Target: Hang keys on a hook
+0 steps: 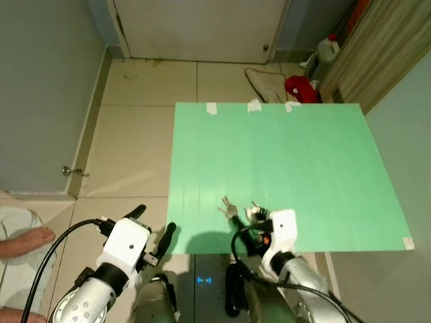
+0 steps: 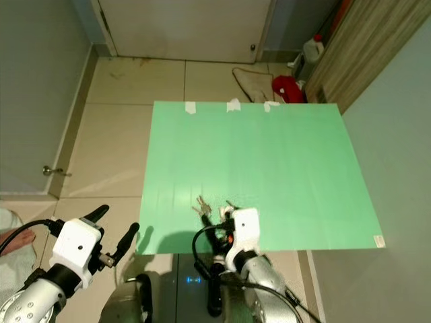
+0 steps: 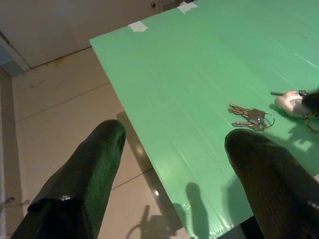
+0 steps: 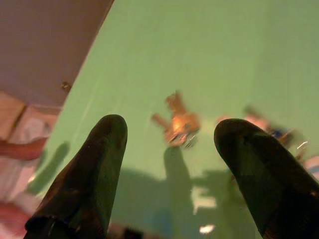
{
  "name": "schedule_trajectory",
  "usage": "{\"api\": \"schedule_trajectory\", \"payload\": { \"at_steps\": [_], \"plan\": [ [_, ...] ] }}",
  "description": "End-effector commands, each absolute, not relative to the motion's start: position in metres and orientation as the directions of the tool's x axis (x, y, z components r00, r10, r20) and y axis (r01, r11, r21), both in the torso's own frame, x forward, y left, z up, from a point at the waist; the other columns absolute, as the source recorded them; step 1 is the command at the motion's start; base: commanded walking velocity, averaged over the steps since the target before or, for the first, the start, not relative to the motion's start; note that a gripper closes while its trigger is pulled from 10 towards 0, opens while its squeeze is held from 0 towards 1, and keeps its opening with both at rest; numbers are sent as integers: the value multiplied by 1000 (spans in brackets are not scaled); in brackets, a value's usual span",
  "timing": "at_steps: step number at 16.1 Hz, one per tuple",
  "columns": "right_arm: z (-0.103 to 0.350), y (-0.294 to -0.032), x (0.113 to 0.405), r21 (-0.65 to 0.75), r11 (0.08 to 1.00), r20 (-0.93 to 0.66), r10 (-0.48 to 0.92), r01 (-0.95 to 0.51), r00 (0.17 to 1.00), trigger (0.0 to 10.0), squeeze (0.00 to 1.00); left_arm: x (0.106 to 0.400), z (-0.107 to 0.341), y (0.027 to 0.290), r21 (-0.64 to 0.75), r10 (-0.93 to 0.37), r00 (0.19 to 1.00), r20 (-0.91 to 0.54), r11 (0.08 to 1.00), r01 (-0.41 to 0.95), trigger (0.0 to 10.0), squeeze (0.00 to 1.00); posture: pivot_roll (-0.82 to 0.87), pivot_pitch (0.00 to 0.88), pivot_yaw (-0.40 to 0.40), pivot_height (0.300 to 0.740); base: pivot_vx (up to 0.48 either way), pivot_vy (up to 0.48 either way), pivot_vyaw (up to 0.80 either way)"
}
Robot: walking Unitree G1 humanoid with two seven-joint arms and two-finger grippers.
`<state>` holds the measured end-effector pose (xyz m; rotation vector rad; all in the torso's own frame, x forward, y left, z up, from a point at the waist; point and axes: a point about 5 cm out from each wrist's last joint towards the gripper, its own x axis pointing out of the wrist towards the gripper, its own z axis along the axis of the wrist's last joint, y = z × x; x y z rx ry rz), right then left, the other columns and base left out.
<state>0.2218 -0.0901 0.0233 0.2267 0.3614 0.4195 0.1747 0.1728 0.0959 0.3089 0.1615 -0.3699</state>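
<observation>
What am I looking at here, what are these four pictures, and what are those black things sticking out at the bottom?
This is a walking robot with two silver arms, looking down at a green table. The two wide pictures come from cameras in its head, side by side, so they show the same scene. The other two come from cameras on its wrists, each looking along that arm's own pair of black fingers.

On the table's near edge lies a bunch of keys, with a small pale tag just beside it. The right gripper hangs over the keys with its fingers apart, holding nothing. The left gripper is off the table's near left corner, also open and holding nothing.

Beyond the table are a tiled floor, a door, a white jug and something red. A person's foot shows at the left edge.
</observation>
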Motion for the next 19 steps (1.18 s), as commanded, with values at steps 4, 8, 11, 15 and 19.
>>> {"api": "schedule_trajectory", "payload": {
  "at_steps": [4, 8, 11, 15, 19],
  "plan": [
    [8, -74, 224, 402, 869, -367, 442, -288, 819, 10000, 0, 173, 92, 173, 269, -336, 913, -230, 880, 391, 10000, 0, 169, 296, -41, 740, 0, 0, 0],
    [6, -66, 238, 347, 886, -372, 431, -308, 822, 10000, 0, 176, 94, 173, 278, -325, 919, -221, 883, 379, 10000, 0, 183, 302, -40, 740, 0, 0, 0],
    [-1, -62, 242, 329, 894, -395, 424, -305, 815, 10000, 0, 176, 94, 170, 274, -322, 922, -216, 886, 374, 10000, 0, 190, 310, -45, 740, 0, 0, 0],
    [-16, -56, 241, 308, 899, -455, 426, -310, 782, 10000, 0, 177, 94, 170, 275, -315, 925, -212, 889, 366, 10000, 0, 196, 320, -46, 740, 0, 0, 0],
    [-15, -51, 248, 321, 899, -450, 421, -298, 787, 10000, 0, 176, 95, 172, 281, -307, 928, -213, 890, 359, 10000, 0, 204, 323, -45, 740, 0, 0, 0]
  ]
}}
